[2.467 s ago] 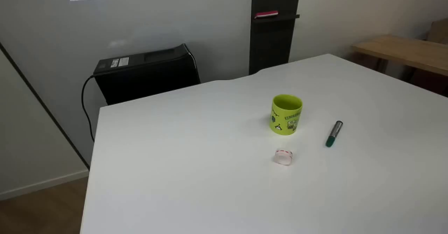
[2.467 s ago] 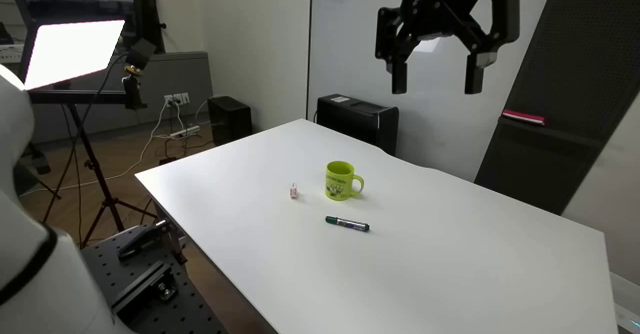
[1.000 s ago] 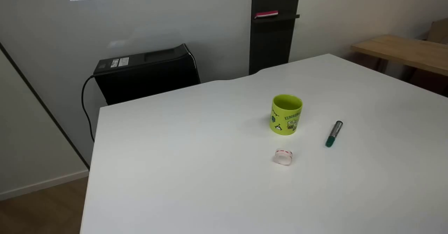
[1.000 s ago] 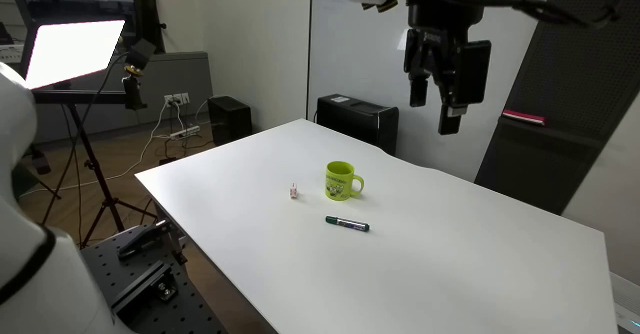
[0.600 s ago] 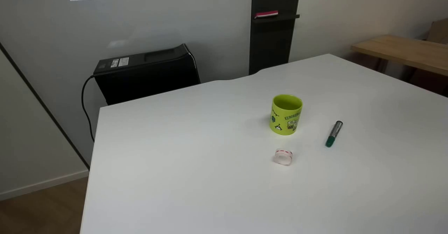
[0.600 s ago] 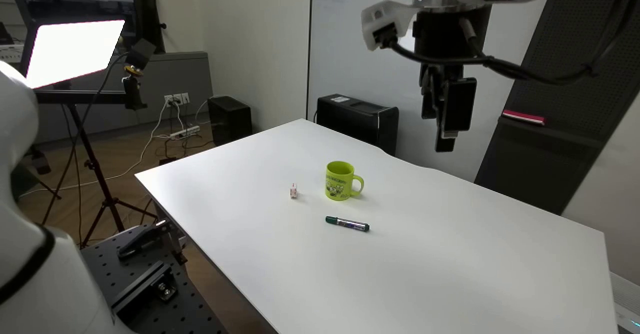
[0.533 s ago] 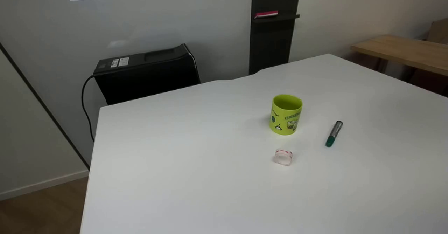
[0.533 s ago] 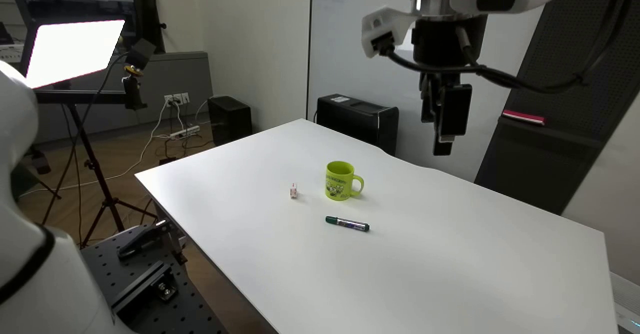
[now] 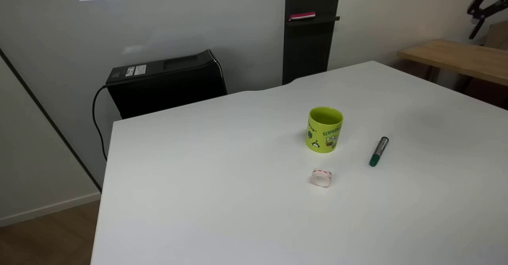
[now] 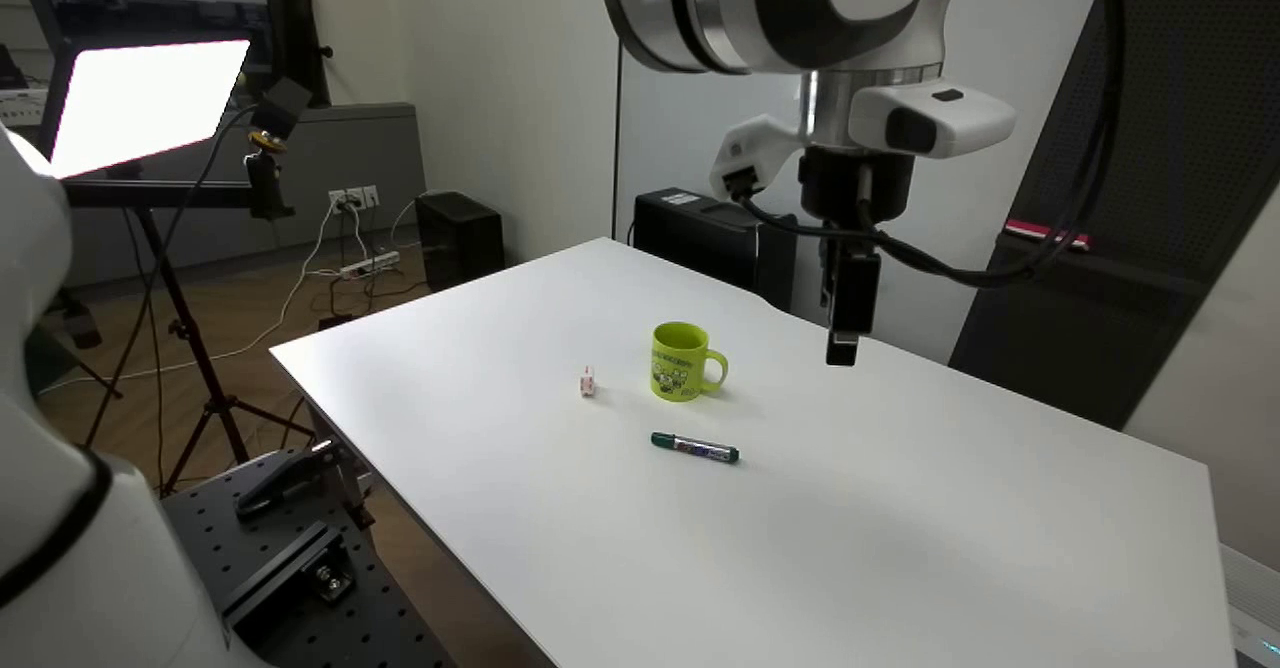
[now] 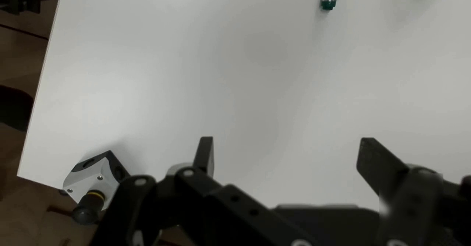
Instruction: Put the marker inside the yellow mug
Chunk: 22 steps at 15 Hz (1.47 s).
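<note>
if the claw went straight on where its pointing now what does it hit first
Most likely the white tabletop: the claw points down, and tabletop shows between its open jaws in the wrist view. The marker and yellow mug look off that line, though depth is hard to judge.

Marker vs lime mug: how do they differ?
Pose: the marker lies flat; the lime mug stands upright.
Shape: the marker is a slim stick; the mug a wider, open-topped cylinder.
Colour: the marker is silver with green ends; the mug lime with darker prints.
Shared: both rest on the table.
</note>
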{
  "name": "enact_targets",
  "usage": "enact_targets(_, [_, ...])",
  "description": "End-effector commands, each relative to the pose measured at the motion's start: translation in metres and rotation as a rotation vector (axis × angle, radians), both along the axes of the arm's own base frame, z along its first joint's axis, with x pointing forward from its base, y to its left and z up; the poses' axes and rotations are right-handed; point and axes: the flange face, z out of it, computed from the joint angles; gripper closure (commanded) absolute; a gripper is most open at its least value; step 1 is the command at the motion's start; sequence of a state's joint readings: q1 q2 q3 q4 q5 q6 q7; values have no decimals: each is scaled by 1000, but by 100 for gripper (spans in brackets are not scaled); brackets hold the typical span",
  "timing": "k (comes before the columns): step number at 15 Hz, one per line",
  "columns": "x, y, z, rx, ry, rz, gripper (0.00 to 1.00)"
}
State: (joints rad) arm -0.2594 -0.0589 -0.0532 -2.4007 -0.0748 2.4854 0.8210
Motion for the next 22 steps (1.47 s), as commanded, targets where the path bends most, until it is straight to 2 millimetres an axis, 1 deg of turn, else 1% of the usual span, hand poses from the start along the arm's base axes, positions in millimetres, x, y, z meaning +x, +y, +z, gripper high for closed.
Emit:
enact_targets(1, [39, 12, -32, -25, 56, -38, 0])
enact_targets(2, [46, 16, -40, -30, 73, -37, 0])
enact_targets(5, [67, 39, -71, -36, 135, -15, 0])
enact_targets(8, [80, 62, -96, -40, 184, 12, 0])
enact_targets(11, [86, 81, -117, -42, 220, 40, 0])
enact_targets(16, [92, 105, -146, -21, 238, 59, 0])
enact_targets(19, [96, 117, -161, 3, 245, 54, 0])
enact_targets(22, [99, 124, -174, 23, 249, 30, 0])
